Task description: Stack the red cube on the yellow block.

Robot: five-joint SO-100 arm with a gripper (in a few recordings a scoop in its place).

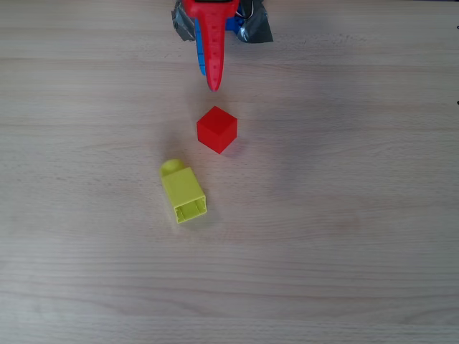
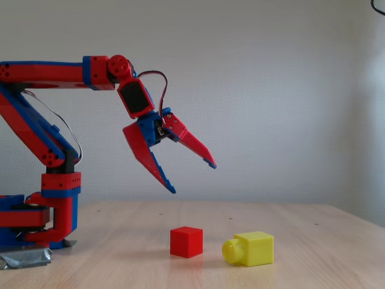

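Observation:
The red cube (image 1: pixel 216 129) (image 2: pixel 186 241) rests on the wooden table, near the middle. Just below and left of it in the overhead view lies the yellow block (image 1: pixel 183 193) (image 2: pixel 249 248) on its side, its round stud toward the cube and its hollow end facing away. The two do not touch. My red and blue gripper (image 2: pixel 194 177) (image 1: pixel 210 77) hangs in the air above the table, short of the cube on the arm's side. Its jaws stand wide apart and nothing is between them.
The arm's base (image 2: pixel 36 226) stands at the left of the fixed view, held down with grey tape (image 1: pixel 252 27). Bare wooden tabletop (image 1: pixel 344 215) lies all around the two pieces.

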